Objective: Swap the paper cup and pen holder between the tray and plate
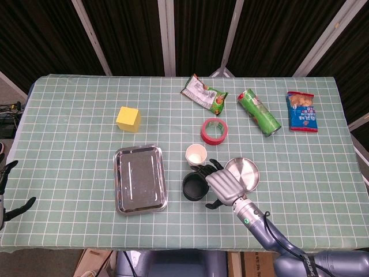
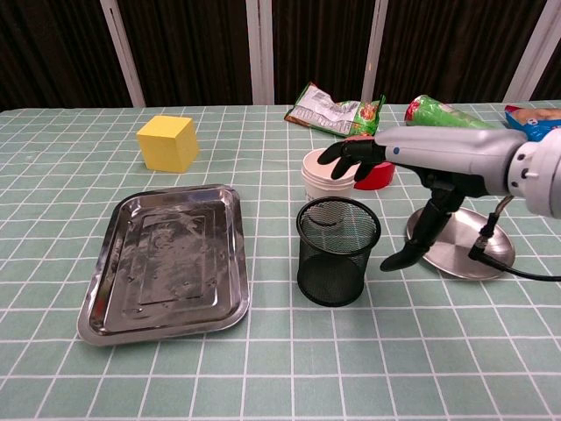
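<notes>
Standing upright on desk between tray (image 2: 163, 260) and plate (image 2: 462, 252): pen holder (image 2: 337, 251). Right hand (image 2: 412, 189) released, fingers spread. Regripping rim firmly, lifting clear of paper cup (image 2: 327, 174), moving left onto tray.

No lettering on the snack packets, the can or anything else is legible.

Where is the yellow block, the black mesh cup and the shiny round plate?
yellow block (image 2: 166, 143), chest view, on its front face.
black mesh pen holder (image 2: 337, 261), chest view, on its mesh wall.
round plate (image 1: 247, 173), head view, on its bare centre.
</notes>
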Robot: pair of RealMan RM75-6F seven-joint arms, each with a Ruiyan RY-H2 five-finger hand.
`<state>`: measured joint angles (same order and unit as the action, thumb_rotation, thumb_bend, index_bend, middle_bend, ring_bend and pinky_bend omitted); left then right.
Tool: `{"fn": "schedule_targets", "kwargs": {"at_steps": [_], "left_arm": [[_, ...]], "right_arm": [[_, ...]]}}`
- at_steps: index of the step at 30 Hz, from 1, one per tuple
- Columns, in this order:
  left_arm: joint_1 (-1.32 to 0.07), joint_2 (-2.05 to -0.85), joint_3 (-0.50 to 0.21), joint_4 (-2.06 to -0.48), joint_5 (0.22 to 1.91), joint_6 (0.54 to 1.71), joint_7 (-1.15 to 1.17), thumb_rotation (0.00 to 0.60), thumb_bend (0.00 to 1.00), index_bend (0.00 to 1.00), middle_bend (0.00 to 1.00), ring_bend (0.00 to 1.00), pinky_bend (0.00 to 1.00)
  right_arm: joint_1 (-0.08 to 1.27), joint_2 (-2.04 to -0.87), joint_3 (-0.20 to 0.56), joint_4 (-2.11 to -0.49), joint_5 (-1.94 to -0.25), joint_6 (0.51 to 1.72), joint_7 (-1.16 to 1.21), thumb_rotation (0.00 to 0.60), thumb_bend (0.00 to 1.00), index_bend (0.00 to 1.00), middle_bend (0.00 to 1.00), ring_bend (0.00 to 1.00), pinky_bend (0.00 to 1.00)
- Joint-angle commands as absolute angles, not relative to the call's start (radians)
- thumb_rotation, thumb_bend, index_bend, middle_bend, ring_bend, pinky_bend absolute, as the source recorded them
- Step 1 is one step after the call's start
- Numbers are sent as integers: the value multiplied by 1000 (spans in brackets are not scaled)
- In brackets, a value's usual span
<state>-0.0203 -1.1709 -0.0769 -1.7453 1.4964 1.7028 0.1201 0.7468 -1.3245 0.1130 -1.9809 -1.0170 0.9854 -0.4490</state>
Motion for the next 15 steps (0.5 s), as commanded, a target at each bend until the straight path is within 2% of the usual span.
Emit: {"fn": "schedule_targets", "kwargs": {"at_steps": [1,8,15], "left_arm": [[-19,-1171,-78,-1745,1496,1702,120,600,69,176,0,0,14],[-16,-1174,-83,-1745,1500,1700,123,600,69,176,0,0,14],[-17,-1181,-92,-1740,1485,1690,133,600,69,176,0,0,14]], "right_arm": [[739,-1288,123,-2026,-1028,1013,-446,600,52,52,149,158,23],[748,-1232,200,-2029,-1006,1055,-419,600,52,52,146,158,23],[819,-1250,265,-1901,-863,968,-379,600,52,52,132,137,23]]}}
